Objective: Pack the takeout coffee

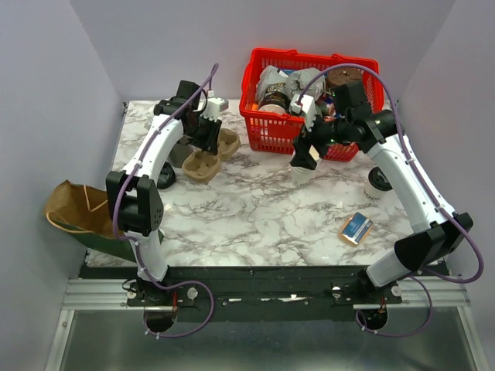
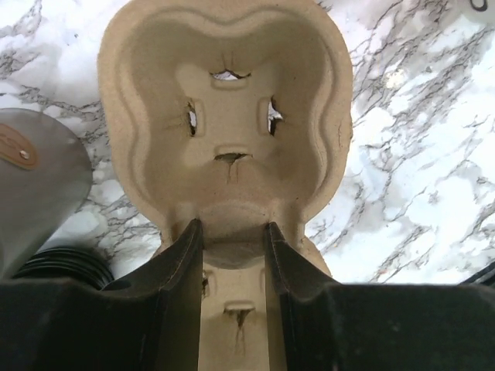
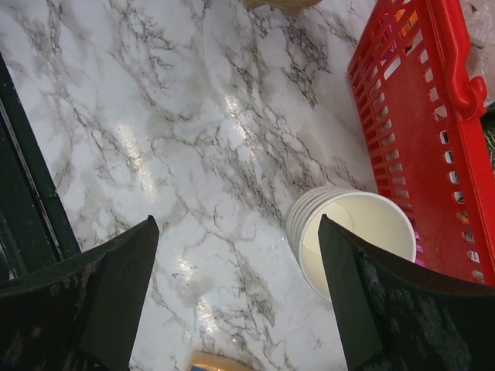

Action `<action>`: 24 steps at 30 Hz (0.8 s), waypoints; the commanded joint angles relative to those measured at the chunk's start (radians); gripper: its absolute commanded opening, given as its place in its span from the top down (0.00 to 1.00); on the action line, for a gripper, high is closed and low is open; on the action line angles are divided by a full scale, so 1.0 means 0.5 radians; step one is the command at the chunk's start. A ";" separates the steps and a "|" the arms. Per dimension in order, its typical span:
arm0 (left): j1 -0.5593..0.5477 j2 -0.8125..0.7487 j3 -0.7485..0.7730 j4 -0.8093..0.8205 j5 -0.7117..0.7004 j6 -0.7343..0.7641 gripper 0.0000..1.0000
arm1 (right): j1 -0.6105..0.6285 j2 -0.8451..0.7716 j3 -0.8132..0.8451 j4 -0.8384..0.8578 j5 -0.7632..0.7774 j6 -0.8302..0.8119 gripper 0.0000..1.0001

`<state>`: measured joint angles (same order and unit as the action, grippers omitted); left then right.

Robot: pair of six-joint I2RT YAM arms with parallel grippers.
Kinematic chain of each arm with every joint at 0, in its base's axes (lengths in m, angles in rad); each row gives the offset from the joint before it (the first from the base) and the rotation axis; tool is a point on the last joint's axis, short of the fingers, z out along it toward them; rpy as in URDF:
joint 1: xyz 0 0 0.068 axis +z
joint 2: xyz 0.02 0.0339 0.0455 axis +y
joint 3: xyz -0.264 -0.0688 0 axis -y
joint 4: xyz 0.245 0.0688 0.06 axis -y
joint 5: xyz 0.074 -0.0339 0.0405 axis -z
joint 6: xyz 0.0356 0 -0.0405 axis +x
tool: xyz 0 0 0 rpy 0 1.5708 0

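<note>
**Edges and room.** White marble-patterned tabletop with grey veining (image 1: pixel 255 209), closed in by pale grey walls at the left, top and right of the overhead frame. A black rail carrying both arm bases runs along the bottom. The widest bare stretch lies in the centre and lower centre, between the two arms.
- Red plastic lattice basket (image 1: pixel 271 131), upper centre-right, near the back wall, heaped with packets too jumbled to tell apart.
- Crumpled brown paper bag (image 1: pixel 73 209), at the tabletop's left edge, lower left of frame.
- Small blue-and-orange box (image 1: pixel 356 228), lower right, well apart from everything else.

**Task items.**
- Tan moulded-pulp cup carrier (image 2: pixel 232 116), upper left of the overhead frame, just left of the basket. In the left wrist view one cup well fills the upper centre. It has a lobed rim, smooth sloping walls and four short slits around its floor. A second well shows partly at the bottom. The left hand (image 2: pixel 232 232) is set narrow, with both dark fingers clamped on the ridge between the wells. Whether the carrier lies flat cannot be told.
- White paper cup (image 3: pixel 352 239), lower right of the right wrist view, mouth open to the camera, just beside the basket's wall. Its outer edge shows several stacked rings, as of nested cups. The right hand (image 3: pixel 236 224) hangs above bare marble, fingers spread wide, holding nothing. The cup sits near its right finger.
</note>
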<state>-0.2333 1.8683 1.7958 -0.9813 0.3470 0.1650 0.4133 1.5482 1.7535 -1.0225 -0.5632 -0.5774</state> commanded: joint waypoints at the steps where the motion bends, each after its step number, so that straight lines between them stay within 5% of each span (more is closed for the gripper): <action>1: 0.172 0.034 0.151 -0.071 0.206 -0.247 1.00 | 0.011 -0.022 -0.022 -0.023 -0.012 -0.026 0.07; 3: -0.047 -0.018 0.161 -0.066 -0.150 0.103 1.00 | 0.011 -0.019 -0.025 -0.026 -0.021 -0.026 0.07; 5: 0.021 -0.110 0.051 0.002 0.182 0.042 1.00 | 0.014 -0.016 -0.028 -0.017 -0.030 -0.011 0.07; 10: 0.040 -0.076 0.106 -0.179 0.098 0.066 1.00 | 0.011 -0.071 -0.031 0.081 -0.247 0.169 0.08; 15: 0.080 -0.438 -0.412 0.258 0.097 -0.255 1.00 | 0.026 -0.387 -0.668 1.375 -0.454 0.926 0.05; 24: 0.120 -0.831 -1.100 0.802 0.471 -0.777 1.00 | 0.290 -0.029 -0.917 2.026 -0.355 1.737 0.11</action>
<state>-0.1890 1.5166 1.3437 -0.7658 0.4522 -0.0555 0.5053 1.4776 1.3853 -0.2485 -0.7303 0.0628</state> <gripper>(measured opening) 0.369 0.896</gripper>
